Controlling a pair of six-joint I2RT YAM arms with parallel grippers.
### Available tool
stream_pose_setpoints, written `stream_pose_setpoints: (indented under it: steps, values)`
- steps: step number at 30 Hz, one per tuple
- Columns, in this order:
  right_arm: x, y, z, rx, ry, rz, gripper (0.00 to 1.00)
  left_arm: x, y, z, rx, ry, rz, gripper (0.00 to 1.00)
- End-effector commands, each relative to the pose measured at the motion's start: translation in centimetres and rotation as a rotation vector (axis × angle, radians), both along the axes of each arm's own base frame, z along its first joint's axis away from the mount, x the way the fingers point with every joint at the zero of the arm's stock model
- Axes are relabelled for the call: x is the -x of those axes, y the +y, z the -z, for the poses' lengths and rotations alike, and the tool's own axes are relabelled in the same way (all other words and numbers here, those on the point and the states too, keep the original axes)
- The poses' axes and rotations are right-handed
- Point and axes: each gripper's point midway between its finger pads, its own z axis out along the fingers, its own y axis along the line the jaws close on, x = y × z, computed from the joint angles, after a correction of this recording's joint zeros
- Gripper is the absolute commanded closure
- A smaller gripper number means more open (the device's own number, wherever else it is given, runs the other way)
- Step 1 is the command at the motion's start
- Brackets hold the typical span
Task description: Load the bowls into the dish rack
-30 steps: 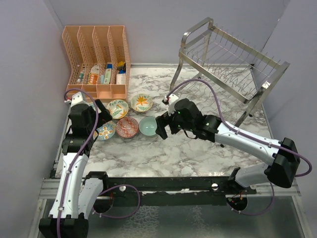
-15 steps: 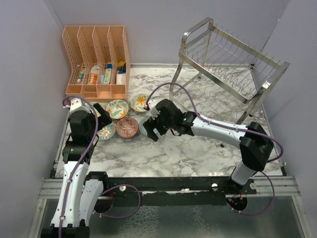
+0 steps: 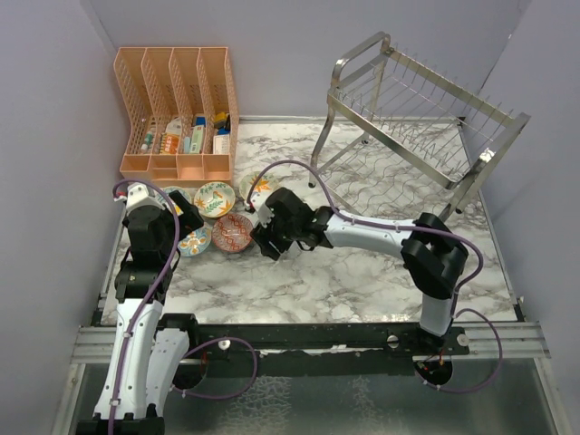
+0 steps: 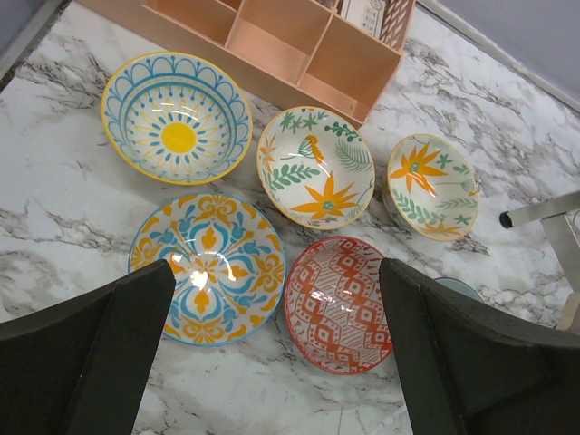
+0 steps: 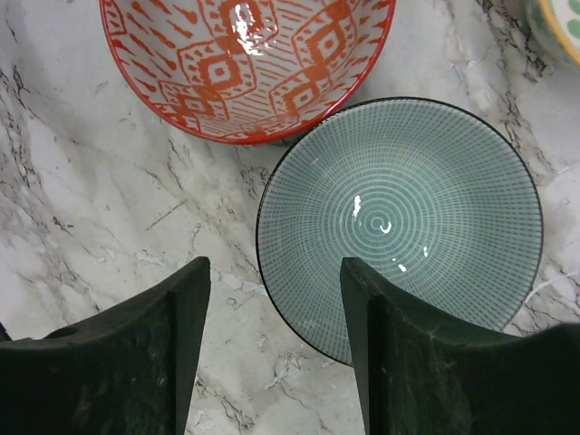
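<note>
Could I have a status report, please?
Left gripper open, above bowls. Right gripper open, straddling teal bowl rim. Dish rack: no bowls yet. Red bowl beside.

Marble counter (image 3: 362,276), dish rack (image 3: 421,113) at two o'clock, peach organizer (image 3: 177,109) at eleven, patterned bowls (image 3: 215,198) at nine o'clock of centre, right claw (image 3: 265,243) at red bowl's (image 3: 231,233) three o'clock.

Robotics lab test cell: bare lilac partition walls (image 3: 272,45) boxing a marble-look worktop (image 3: 344,281), aluminium mounting rail (image 3: 498,337), loose purple cabling (image 3: 290,163).
</note>
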Motion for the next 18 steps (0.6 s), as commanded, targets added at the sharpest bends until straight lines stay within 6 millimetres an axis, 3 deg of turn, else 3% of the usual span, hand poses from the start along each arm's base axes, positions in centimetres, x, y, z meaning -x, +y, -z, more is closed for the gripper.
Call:
stream_pose_setpoints:
  steps: [1, 8, 11, 16, 18]
  values:
    - [-0.5, 1.5, -0.2, -0.006, -0.05, -0.01, 0.42, -0.2, 0.7, -0.8, -0.02, -0.031, -0.033, 0.01]
    - [-1.2, 1.4, 1.3, 0.037, -0.067, 0.018, 0.51, -0.2, 0.8, -0.9, -0.022, -0.031, -0.035, 0.01]
    - [-1.5, 1.3, 2.2, 0.067, -0.079, 0.031, 0.63, -0.3, 0.8, -0.8, -0.022, -0.029, -0.036, 0.01]
    - [-1.9, 1.0, 2.6, 0.091, -0.098, 0.059, 0.65, -0.3, 0.8, -0.8, -0.022, -0.027, -0.034, 0.01]
    - [-2.0, 0.9, 2.6, 0.093, -0.103, 0.07, 0.74, -0.3, 0.8, -0.8, -0.022, -0.027, -0.034, 0.01]
